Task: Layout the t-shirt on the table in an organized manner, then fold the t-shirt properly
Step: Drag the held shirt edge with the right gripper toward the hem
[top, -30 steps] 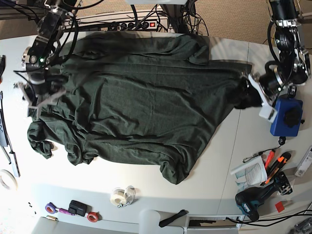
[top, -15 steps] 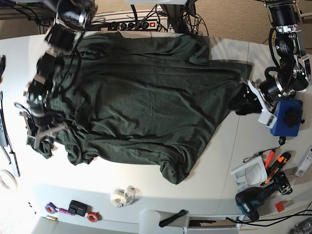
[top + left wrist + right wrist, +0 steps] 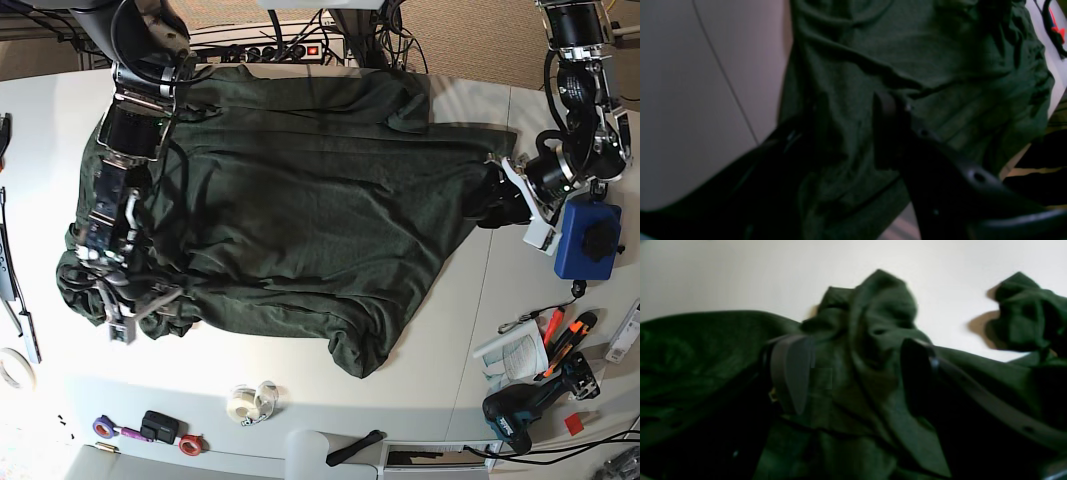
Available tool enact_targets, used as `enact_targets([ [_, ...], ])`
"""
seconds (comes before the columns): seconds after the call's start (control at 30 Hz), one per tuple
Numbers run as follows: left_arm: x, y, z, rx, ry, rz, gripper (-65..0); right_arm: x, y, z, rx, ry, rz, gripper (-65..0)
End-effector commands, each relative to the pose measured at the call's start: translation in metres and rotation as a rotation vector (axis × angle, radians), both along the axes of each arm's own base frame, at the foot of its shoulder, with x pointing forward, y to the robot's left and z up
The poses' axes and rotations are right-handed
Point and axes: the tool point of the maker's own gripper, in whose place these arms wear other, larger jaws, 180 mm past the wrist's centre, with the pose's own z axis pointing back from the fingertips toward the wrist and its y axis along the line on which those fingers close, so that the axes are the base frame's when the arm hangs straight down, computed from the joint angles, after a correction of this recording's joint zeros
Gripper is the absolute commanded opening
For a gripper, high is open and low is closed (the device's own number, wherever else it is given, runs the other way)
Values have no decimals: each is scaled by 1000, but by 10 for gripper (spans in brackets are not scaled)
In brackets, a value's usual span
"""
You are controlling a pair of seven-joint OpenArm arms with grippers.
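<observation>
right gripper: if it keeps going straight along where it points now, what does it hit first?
Likely the t-shirt: a bunched fold sits between the open fingers of the right gripper, directly ahead. Bare table lies beyond. Depth is unclear; it may already touch.

Tan carpet floor beyond, white power strip, tangled cables

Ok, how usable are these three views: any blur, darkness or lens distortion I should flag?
Base view: sharp and evenly lit, with the table edges bowed by the wide lens. Left wrist view: dim and soft, the left gripper nearly black against the t-shirt. Right wrist view: blurred throughout, the right gripper fingers smeared.
</observation>
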Motion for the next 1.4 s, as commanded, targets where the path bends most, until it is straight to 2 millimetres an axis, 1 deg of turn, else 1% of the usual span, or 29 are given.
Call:
enact_targets([
  [0.0,8,0,16,-21,-57,1,-418,13,-6,22,-36,-59,-18,-235],
  [0.13,8,0,16,-22,-57,1,-418,14,-7,20,-133,-35,-35,-236],
  [0.23,8,0,15,-20,-54,0,-418,14,-12,21,-152,-44,-53,-236],
  [0.3,8,0,15,-20,-54,0,-418,14,-16,18,-144,-44,-69,-236],
  [0.37,8,0,15,-20,-55,0,-418,14,-20,10,-130,-26,-82,-236],
  [0.47,8,0,15,-21,-54,0,-418,14,-26,-10,-97,21,-104,-245],
  [0.5,8,0,15,-21,-55,0,-418,15,-26,-14,-89,32,-107,-278],
  [0.53,8,0,16,-21,-55,0,-418,17,-26,-18,-81,37,-109,-332],
  [0.57,8,0,16,-21,-55,0,-418,19,-26,-19,-77,35,-109,-406],
  [0.63,8,0,15,-20,-54,0,-418,24,-25,-13,-77,6,-108,-561],
  [0.67,8,0,15,-20,-55,0,-418,28,-25,-9,-78,-10,-108,-609],
  [0.7,8,0,15,-20,-54,0,-418,31,-26,-4,-78,-20,-109,-628],
  [0.9,8,0,15,-20,-54,0,-418,45,-26,22,-75,-50,-111,-629],
  [1.0,8,0,15,-19,-54,-1,-418,45,-26,23,-73,-35,-112,-629],
  [1.07,8,0,15,-20,-54,0,-418,43,-25,20,-71,-16,-110,-621],
  [1.1,8,0,15,-20,-54,0,-418,42,-24,18,-69,-3,-106,-586],
  [1.2,8,0,15,-20,-54,0,-418,39,-13,12,-67,38,-29,-419],
  [1.23,8,0,15,-20,-54,0,-418,38,-10,10,-67,50,-7,-377],
  [1.27,8,0,15,-20,-54,0,-418,37,-9,9,-67,58,0,-359],
  [1.37,8,0,15,-19,-54,-1,-418,37,-10,9,-67,61,-2,-360],
])
